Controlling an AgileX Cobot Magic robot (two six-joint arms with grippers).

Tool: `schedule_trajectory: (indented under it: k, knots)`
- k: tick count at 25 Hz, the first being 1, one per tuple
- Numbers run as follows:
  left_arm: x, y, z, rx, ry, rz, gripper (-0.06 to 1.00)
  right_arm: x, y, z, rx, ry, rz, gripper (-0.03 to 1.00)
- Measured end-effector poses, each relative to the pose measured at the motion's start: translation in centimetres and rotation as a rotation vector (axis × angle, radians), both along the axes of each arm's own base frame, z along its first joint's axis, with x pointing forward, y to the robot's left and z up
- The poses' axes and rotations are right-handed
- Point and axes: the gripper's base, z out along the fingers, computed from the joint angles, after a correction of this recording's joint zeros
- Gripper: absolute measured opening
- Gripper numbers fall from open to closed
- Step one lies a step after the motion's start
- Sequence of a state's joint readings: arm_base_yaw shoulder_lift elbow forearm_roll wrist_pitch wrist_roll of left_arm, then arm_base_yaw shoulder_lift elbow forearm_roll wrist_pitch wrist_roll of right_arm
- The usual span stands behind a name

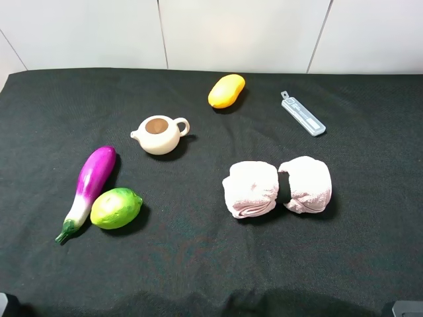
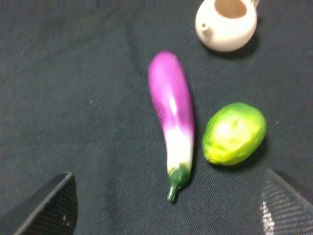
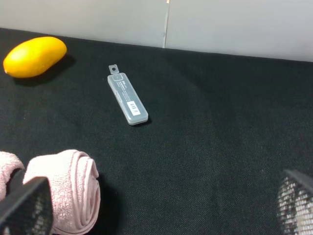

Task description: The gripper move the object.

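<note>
My left gripper (image 2: 166,215) is open, its two black fingertips (image 2: 49,208) wide apart above the black cloth. Just ahead of it lie a purple eggplant (image 2: 172,112) and a green lime (image 2: 234,133), side by side and touching nothing else. My right gripper (image 3: 161,208) is open too, with nothing between its fingers (image 3: 27,208). A rolled pink towel (image 3: 68,188) lies by its one finger. In the high view the eggplant (image 1: 92,178) and lime (image 1: 116,207) sit at the left. Which of these is the object I cannot tell.
A cream teapot (image 1: 159,134) without lid stands behind the eggplant. A yellow mango (image 1: 226,90) and a grey plastic case (image 1: 303,113) lie at the back. A rolled pink towel with a black band round its middle sits right of centre. A white wall (image 1: 211,33) bounds the far edge.
</note>
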State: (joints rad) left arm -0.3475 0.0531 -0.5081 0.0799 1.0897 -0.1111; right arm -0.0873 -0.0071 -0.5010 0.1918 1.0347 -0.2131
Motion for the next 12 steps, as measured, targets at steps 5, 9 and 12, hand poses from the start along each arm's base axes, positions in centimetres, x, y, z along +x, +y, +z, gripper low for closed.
schedule_trajectory:
  k: [5,9,12]
  knots:
    - [-0.43,0.05,-0.23,0.023,-0.039,-0.041,0.79,0.00,0.00,0.00,0.000,0.000,0.000,0.69]
    - [-0.52,0.07,-0.42,0.038,-0.066,-0.059,0.79,0.00,0.00,0.00,0.000,0.000,0.000,0.69]
    - [-0.49,0.05,-0.36,0.037,-0.074,-0.061,0.79,0.00,0.00,0.00,0.000,0.000,0.000,0.69]
